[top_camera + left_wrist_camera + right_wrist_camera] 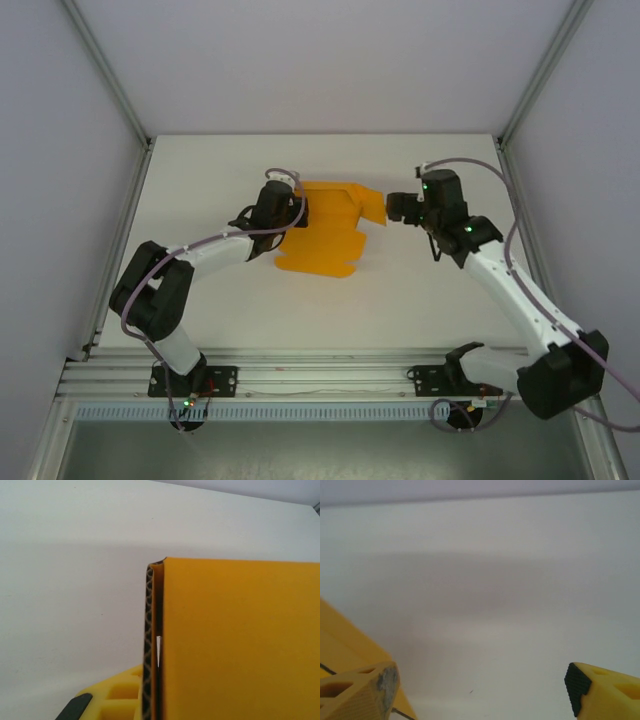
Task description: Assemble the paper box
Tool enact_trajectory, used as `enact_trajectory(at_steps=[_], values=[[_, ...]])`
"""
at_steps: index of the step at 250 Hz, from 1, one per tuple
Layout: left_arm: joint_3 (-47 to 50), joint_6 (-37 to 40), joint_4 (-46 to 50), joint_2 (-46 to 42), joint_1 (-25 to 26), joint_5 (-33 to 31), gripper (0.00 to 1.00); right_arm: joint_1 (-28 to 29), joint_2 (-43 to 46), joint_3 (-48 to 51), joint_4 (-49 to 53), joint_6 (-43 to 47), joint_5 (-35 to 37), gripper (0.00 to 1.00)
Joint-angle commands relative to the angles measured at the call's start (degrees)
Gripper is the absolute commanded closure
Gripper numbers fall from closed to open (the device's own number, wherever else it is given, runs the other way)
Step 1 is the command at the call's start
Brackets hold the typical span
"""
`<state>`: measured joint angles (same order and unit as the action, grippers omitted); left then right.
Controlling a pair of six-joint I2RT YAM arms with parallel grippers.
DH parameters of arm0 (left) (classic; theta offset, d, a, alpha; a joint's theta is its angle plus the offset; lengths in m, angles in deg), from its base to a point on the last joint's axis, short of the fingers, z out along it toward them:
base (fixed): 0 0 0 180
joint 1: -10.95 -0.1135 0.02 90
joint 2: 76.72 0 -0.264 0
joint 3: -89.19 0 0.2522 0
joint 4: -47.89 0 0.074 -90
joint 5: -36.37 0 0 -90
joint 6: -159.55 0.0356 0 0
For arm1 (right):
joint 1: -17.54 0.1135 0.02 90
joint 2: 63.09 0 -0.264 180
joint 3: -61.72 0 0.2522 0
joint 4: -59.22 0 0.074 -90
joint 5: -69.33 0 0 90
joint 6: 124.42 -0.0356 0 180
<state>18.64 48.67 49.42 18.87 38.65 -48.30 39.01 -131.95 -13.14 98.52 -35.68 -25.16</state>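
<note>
Open white table [400, 310] stretches from the arm bases to the paper box [325, 235], a part-folded sheet mid-table. The left gripper [292, 207] meets its left edge, grip impossible to tell; the right gripper [395, 208] gapes wide just beside its raised right flap

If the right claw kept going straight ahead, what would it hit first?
Probably the raised flap of the paper box, in front of the right gripper; its wrist view suggests one finger would catch it, though depth is unclear.

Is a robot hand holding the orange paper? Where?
The left hand seems to pinch the paper box by its left flap; the right hand is open, empty.
</note>
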Motion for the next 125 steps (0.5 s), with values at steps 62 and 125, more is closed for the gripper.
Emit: enact_trajectory(at_steps=[62,125], values=[[0.3,0.7,-1.3,-1.7,-0.1,1.0,1.00,1.3,-6.9,-2.7,0.2,8.9,-28.4,0.21],[-0.5,1.3,0.0,-1.5,-0.1,1.2,1.00,3.8,-9.9,-3.3,-3.5,10.5,-28.4,0.21]])
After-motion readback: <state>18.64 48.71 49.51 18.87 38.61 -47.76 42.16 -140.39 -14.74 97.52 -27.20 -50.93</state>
